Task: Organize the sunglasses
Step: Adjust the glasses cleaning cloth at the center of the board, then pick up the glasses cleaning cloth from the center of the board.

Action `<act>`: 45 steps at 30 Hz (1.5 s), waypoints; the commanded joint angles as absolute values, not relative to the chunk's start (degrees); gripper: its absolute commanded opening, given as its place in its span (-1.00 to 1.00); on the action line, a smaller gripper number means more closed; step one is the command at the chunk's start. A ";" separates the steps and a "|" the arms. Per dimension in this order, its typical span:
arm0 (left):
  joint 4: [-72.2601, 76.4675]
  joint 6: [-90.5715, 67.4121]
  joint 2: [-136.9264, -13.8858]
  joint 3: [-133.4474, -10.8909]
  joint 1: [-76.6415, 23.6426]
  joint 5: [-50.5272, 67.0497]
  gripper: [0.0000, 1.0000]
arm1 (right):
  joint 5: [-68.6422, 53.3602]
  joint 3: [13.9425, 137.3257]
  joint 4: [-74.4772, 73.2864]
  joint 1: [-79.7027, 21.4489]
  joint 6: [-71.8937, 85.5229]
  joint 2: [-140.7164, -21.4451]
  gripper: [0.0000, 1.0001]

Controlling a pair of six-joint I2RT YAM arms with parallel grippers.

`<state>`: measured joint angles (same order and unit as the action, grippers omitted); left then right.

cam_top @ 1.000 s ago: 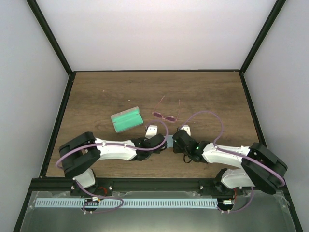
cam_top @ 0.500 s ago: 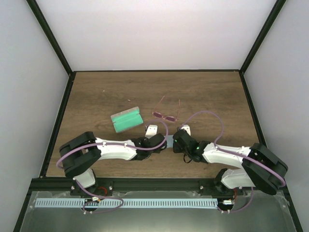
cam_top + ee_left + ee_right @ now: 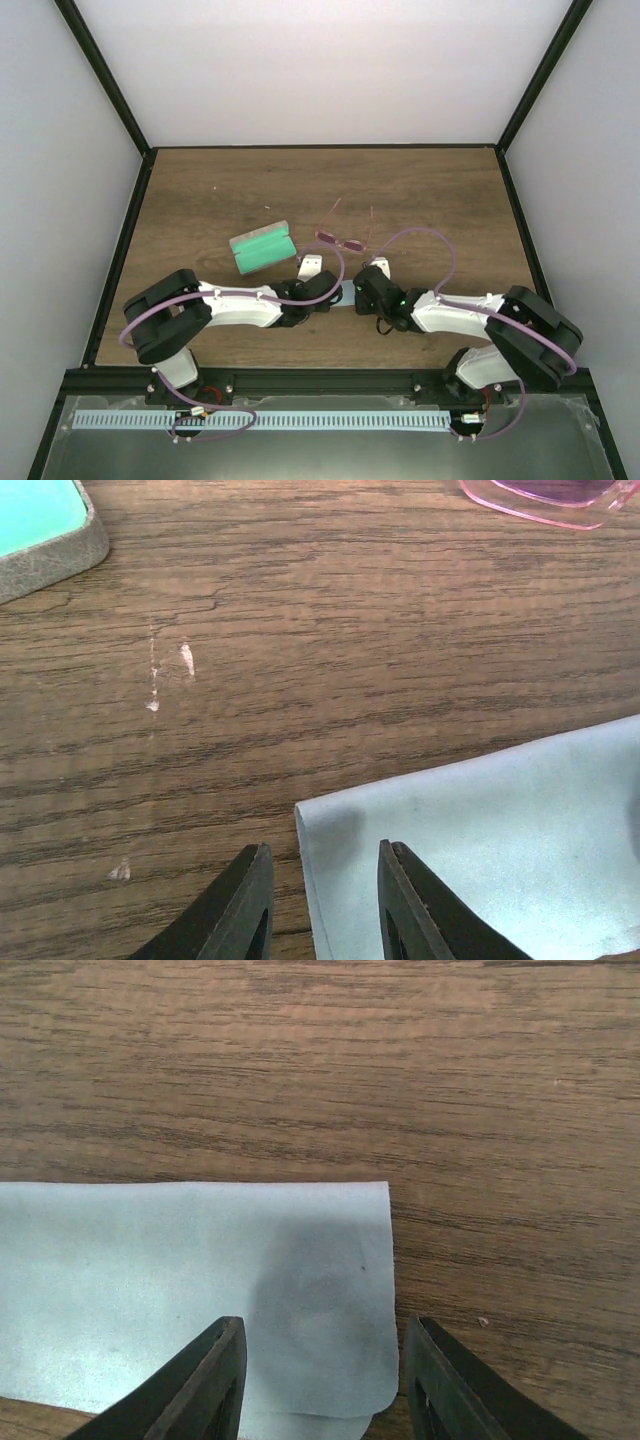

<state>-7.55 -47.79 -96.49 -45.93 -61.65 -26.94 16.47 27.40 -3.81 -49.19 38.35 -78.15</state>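
Observation:
The sunglasses (image 3: pixel 342 240), pink lenses and thin wire arms, lie unfolded on the wood mid-table; one lens edge (image 3: pixel 545 502) shows at the top of the left wrist view. A light blue cloth (image 3: pixel 347 292) lies folded flat between both grippers. My left gripper (image 3: pixel 322 885) is open, its jaws straddling the cloth's left corner (image 3: pixel 470 840) without pinching it. My right gripper (image 3: pixel 322 1365) is open over the cloth's folded right end (image 3: pixel 210 1270). In the top view both grippers (image 3: pixel 333 292) (image 3: pixel 360 292) meet at the cloth, just in front of the sunglasses.
A grey case with green lining (image 3: pixel 262 247) lies open left of the sunglasses, and its corner (image 3: pixel 45 535) shows in the left wrist view. Black frame rails (image 3: pixel 120 250) border the wooden table. Purple cables loop over both arms.
Both grippers have gone from shut to open, letting go of the cloth, which now lies flat. The right arm has shifted slightly to the left.

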 commanded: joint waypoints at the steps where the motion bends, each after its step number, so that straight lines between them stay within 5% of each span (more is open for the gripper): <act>1: -6.00 -47.83 -97.74 -45.36 -61.42 -25.76 -0.39 | 16.59 29.64 -2.09 -48.69 37.75 -79.27 -0.11; 13: -3.87 -48.76 -99.41 -43.89 -61.50 -22.37 -0.39 | 15.14 28.82 -0.10 -48.69 37.62 -80.88 -0.22; 20: -3.87 -48.78 -99.75 -44.07 -61.47 -22.51 -0.41 | 14.85 29.10 0.20 -48.71 37.44 -82.18 -0.45; 33: -4.26 -47.78 -101.02 -45.01 -61.48 -22.60 -0.75 | 14.94 29.27 -0.13 -48.69 37.53 -81.57 -0.68; 38: -4.24 -47.77 -101.05 -45.22 -61.50 -22.99 -0.86 | 15.20 29.27 -0.01 -48.69 37.38 -81.69 -0.96; 45: -3.53 -47.08 -100.55 -45.31 -61.45 -23.53 -0.91 | 15.36 29.18 0.01 -48.67 37.40 -81.32 -0.99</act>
<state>-2.59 -47.68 -99.39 -44.93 -61.58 -24.18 14.70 27.73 0.49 -48.90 37.15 -81.47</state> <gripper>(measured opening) 0.044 0.013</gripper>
